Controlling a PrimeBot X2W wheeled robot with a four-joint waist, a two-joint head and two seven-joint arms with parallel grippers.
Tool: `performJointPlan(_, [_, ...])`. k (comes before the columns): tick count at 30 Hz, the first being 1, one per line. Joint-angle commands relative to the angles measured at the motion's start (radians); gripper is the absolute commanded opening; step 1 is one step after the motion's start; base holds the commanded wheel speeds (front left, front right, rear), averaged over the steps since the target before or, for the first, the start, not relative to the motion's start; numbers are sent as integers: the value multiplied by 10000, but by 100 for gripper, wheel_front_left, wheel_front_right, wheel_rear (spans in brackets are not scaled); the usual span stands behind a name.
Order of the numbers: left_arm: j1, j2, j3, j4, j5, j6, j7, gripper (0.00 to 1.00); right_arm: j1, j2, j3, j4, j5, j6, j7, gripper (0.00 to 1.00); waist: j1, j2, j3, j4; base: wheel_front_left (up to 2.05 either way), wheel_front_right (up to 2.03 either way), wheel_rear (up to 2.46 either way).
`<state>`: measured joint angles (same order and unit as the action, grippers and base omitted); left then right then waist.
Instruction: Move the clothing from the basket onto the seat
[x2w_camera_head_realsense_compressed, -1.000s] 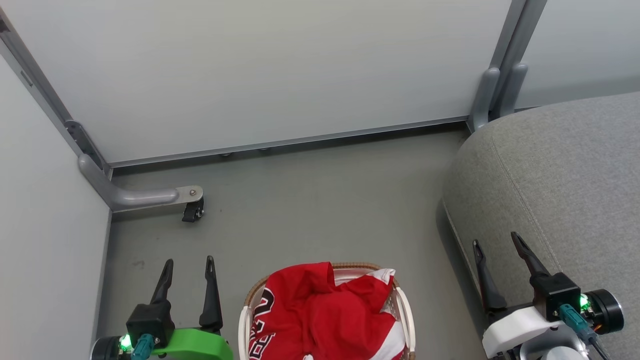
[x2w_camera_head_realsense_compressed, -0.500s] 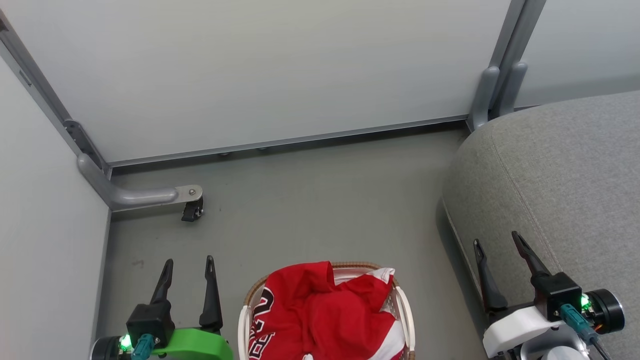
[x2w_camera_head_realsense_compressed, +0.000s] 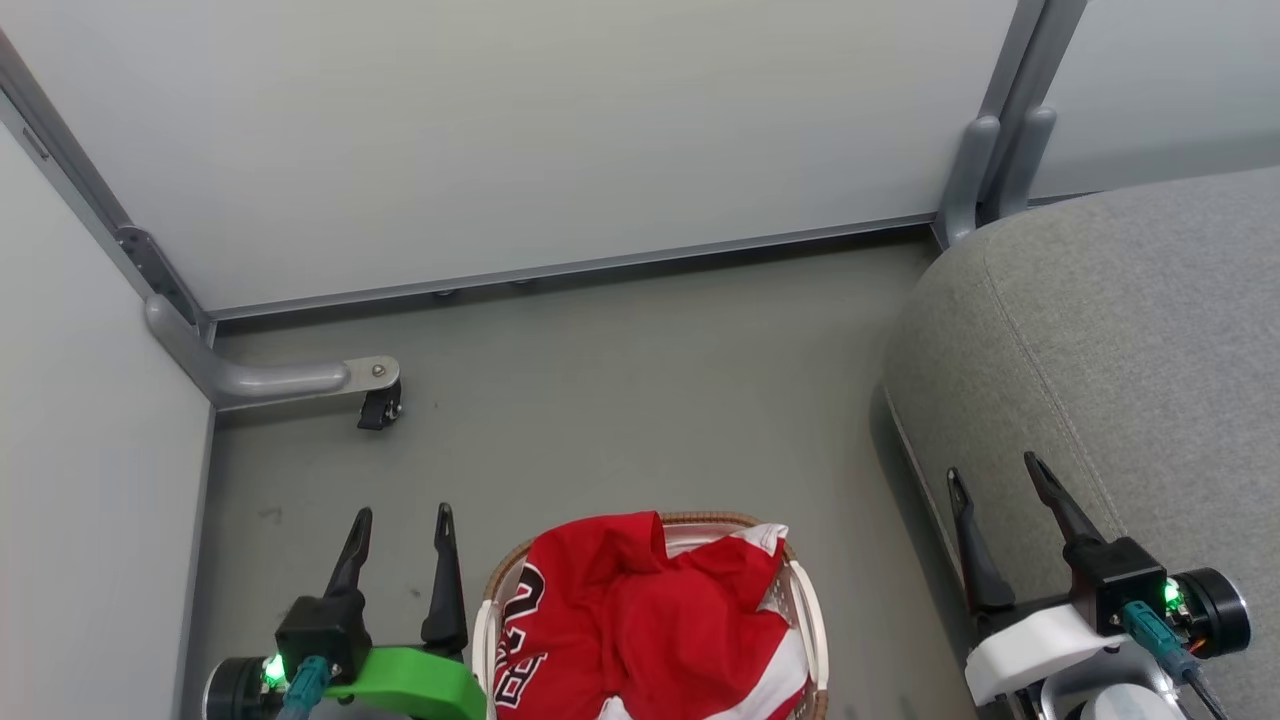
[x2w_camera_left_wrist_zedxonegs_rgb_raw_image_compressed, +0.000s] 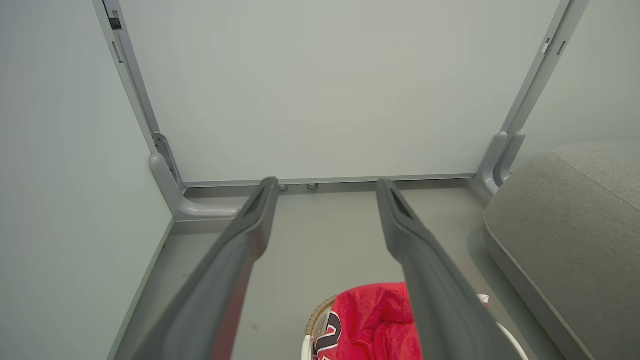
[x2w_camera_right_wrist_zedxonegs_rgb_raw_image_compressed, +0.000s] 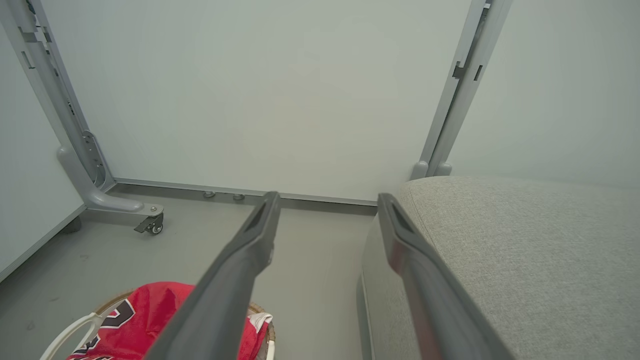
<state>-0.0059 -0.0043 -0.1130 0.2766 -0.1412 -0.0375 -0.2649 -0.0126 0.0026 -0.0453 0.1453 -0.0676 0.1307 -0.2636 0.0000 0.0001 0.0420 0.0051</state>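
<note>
Bright red jerseys (x2w_camera_head_realsense_compressed: 640, 620) with white trim and black-and-white numerals are heaped in the white oval basket (x2w_camera_head_realsense_compressed: 808, 620) with a brown rim, at the bottom middle of the head view. The grey seat cushion (x2w_camera_head_realsense_compressed: 1130, 340) fills the right side. My left gripper (x2w_camera_head_realsense_compressed: 402, 512) is open just left of the basket, empty. My right gripper (x2w_camera_head_realsense_compressed: 994, 466) is open over the seat's front left edge, empty. In the left wrist view the jerseys (x2w_camera_left_wrist_zedxonegs_rgb_raw_image_compressed: 372, 322) lie low between the open fingers (x2w_camera_left_wrist_zedxonegs_rgb_raw_image_compressed: 250, 225). In the right wrist view the basket (x2w_camera_right_wrist_zedxonegs_rgb_raw_image_compressed: 67, 337) is at lower left and the seat (x2w_camera_right_wrist_zedxonegs_rgb_raw_image_compressed: 525, 250) at right.
Pale partition panels (x2w_camera_head_realsense_compressed: 520, 130) close the back and left. A grey metal foot with a black caster (x2w_camera_head_realsense_compressed: 378, 408) juts out at the left. A grey post (x2w_camera_head_realsense_compressed: 985, 170) stands at the seat's back corner. Grey floor (x2w_camera_head_realsense_compressed: 620, 400) lies between basket and panels.
The head view has shifted slightly. My left gripper has moved slightly to the right, closer to the basket. The right gripper has stayed open and has barely moved.
</note>
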Motion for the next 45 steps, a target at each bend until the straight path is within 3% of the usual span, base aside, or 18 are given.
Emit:
performJointPlan(1, [-322,81,-95,35,-2,-61,0,100,-189,-51,11,-86,-36,2,-25,100,0,-1,251,-68,0,0,0])
performJointPlan(9, [-1823,79,-1185,1049,177,-488,0,100,-1121,-46,125,-492,28,2,-22,100,0,-1,1911,-527,0,0,0])
performJointPlan(17, [-3733,110,-2633,3783,899,-801,0,100,-2474,-42,421,-725,384,2,-19,100,0,-1,4133,-1523,0,0,0])
performJointPlan(24, [-4830,301,-3088,6157,1135,-879,0,100,-3198,-31,874,-916,753,0,-18,100,0,-1,5563,-2453,0,0,0])
performJointPlan(33, [-5933,891,-3041,7538,1221,-505,0,100,-3705,-27,1370,-1226,1513,-1,-18,100,0,-1,6957,-3544,0,0,0])
performJointPlan(38, [-6386,1134,-3095,8018,1299,-399,0,100,-3753,-22,1635,-1284,1860,-1,-18,100,0,-1,7393,-3908,0,0,0])
performJointPlan(45, [-7049,1456,-3015,8947,1245,86,5,100,-3860,-24,1989,-1358,2278,-1,-18,100,0,-1,7785,-4288,0,0,0])
